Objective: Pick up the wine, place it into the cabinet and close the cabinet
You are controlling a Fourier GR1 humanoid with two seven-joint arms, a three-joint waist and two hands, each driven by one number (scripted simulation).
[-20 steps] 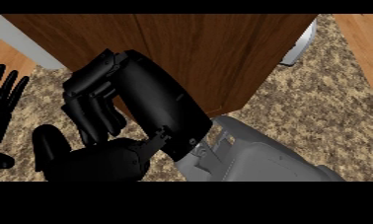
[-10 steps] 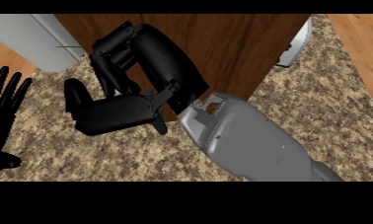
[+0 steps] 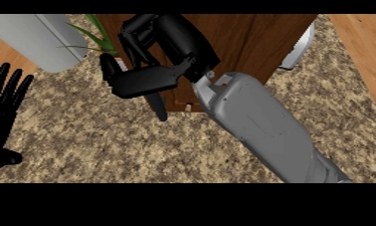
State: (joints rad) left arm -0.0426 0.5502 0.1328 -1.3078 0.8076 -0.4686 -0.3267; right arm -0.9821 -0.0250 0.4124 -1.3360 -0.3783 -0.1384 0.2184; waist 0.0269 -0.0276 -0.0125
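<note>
Since the earlier frames the right hand (image 3: 158,65) had swung up and rightward across the wooden cabinet (image 3: 249,41), and green leaves had come into view beside the grey cylinder at the far left. No wine showed anywhere in the head view; it was probably already inside the cabinet, though the dark slender shape hanging below the hand could not be identified, so I cannot tell for certain. Curled fingers lay against the cabinet's brown front near its left edge, with the thumb jutting out to the left, pinching nothing that could be made out. That posture suited pushing a door shut rather than carrying a bottle, so the closing step seemed to be under way. A pale grey panel (image 3: 297,51) stood at the cabinet's right side, possibly a door or handle seen edge-on. At the left edge of the view the left hand (image 3: 11,100) rested with its fingers spread and upright, touching nothing. Underneath lay the speckled stone bench (image 3: 110,145), and light wooden flooring (image 3: 356,36) showed at the far right corner.
</note>
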